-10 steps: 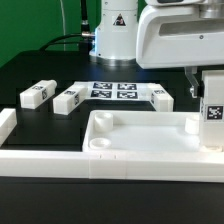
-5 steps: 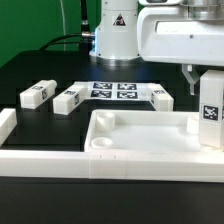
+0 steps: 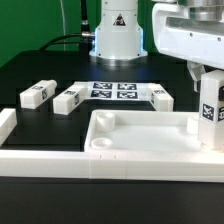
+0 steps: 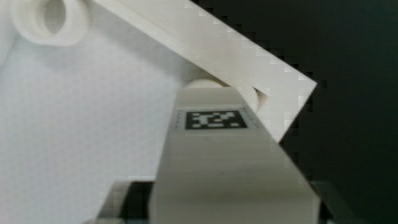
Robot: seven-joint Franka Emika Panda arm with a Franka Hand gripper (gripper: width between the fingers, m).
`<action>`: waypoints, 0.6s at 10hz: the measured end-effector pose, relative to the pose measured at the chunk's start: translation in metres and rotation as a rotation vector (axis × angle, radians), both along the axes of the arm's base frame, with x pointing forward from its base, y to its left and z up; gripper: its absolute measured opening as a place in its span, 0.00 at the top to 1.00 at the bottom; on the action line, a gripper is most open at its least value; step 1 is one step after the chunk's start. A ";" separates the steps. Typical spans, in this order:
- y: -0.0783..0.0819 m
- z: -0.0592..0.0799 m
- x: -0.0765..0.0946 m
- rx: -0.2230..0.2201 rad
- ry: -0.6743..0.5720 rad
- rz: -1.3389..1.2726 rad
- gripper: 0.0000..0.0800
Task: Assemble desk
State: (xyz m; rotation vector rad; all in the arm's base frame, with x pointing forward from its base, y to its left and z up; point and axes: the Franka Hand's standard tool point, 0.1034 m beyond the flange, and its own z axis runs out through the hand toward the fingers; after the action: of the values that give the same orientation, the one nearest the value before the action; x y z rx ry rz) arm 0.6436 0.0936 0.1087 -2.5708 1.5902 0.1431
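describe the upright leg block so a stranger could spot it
Find the big white tabletop in front, then its end on the exterior view's right. The leg block there stands upright in the end effector; the other three lie flat.

The tabletop (image 3: 140,136) rim hems the upright leg (image 3: 209,112).

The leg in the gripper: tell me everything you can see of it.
The leg is a white, plastic-looking rectangular block with black-and-white square tags on at least two faces. It stands upright, clamped near its top by the gripper, its lower end down at the tabletop's corner on the exterior view's right. Whether it is seated there cannot be told.
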 end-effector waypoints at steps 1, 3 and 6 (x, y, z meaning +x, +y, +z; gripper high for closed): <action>0.000 0.000 0.000 -0.001 0.012 -0.083 0.64; 0.002 0.000 0.000 -0.002 0.032 -0.214 0.64; 0.002 0.000 0.000 -0.001 0.028 -0.181 0.62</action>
State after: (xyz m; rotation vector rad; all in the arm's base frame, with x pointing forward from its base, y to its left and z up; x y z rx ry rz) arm 0.6433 0.0958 0.1086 -2.4203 1.8220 0.1623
